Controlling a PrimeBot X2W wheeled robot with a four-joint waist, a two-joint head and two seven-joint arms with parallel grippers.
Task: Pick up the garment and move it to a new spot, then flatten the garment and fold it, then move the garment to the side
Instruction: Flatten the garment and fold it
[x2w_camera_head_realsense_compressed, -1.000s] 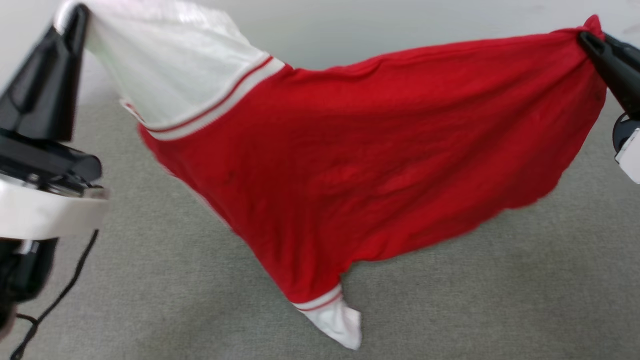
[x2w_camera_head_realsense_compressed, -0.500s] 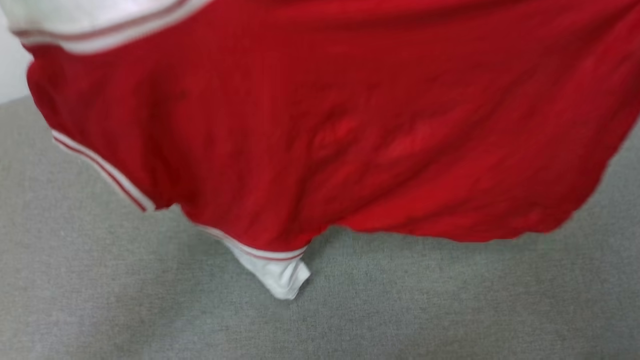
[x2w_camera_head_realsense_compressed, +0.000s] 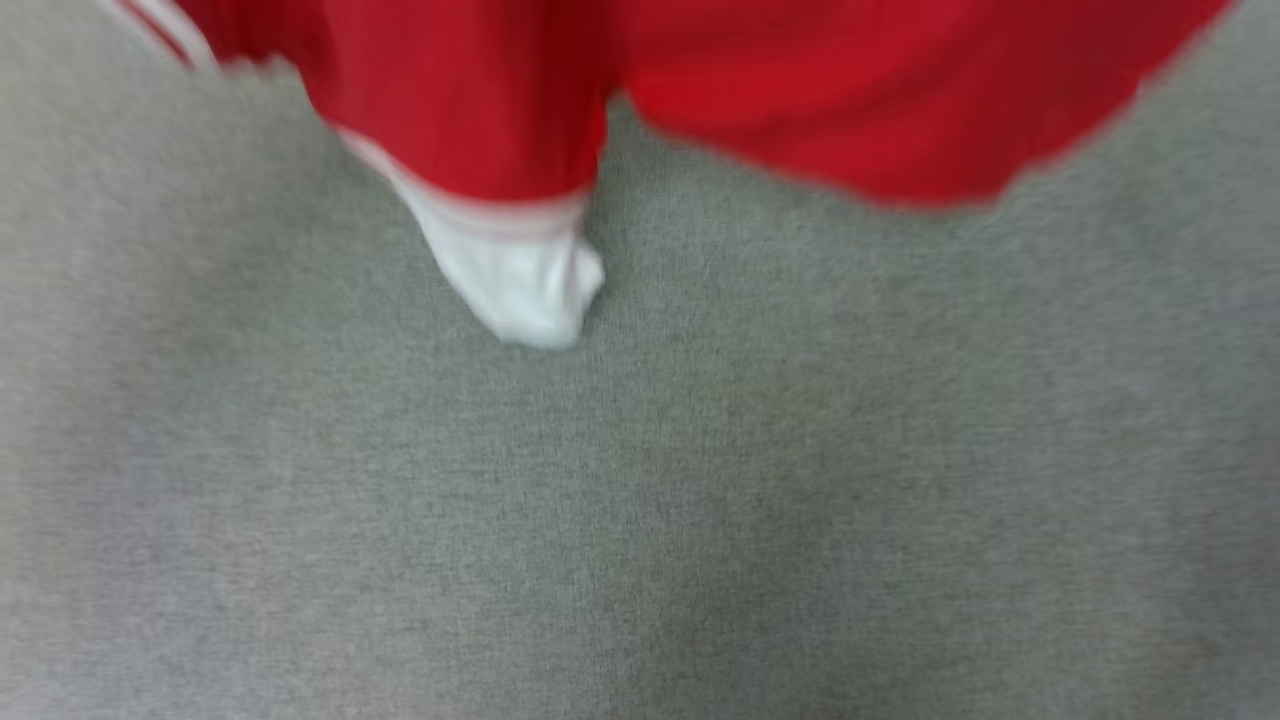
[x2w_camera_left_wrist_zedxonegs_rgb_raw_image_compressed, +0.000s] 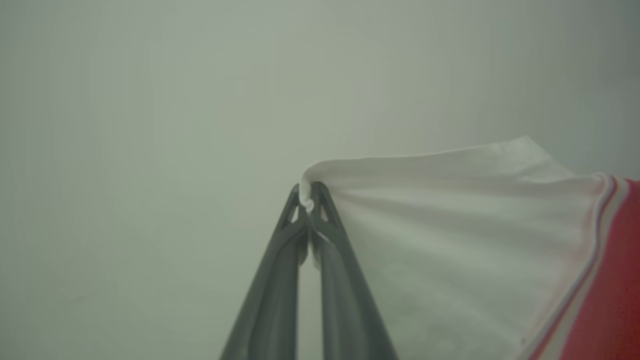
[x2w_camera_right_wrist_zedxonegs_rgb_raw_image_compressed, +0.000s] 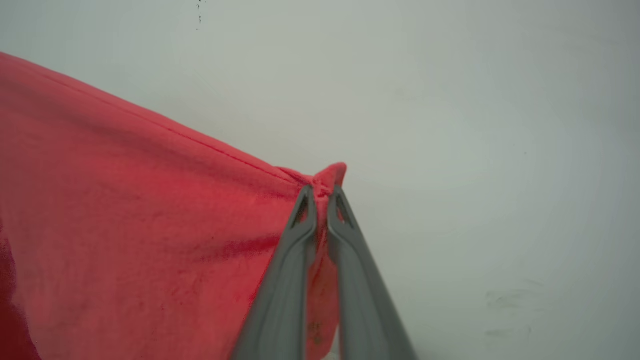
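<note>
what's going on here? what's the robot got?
The robot holds a red jersey up in the air, stretched between both arms. The left gripper is shut on the edge of one white sleeve, and the right gripper is shut on a red corner. The other white sleeve dangles low over the grey surface. The head view is too blurred to tell whether it touches. Nothing is laid flat yet.
</note>
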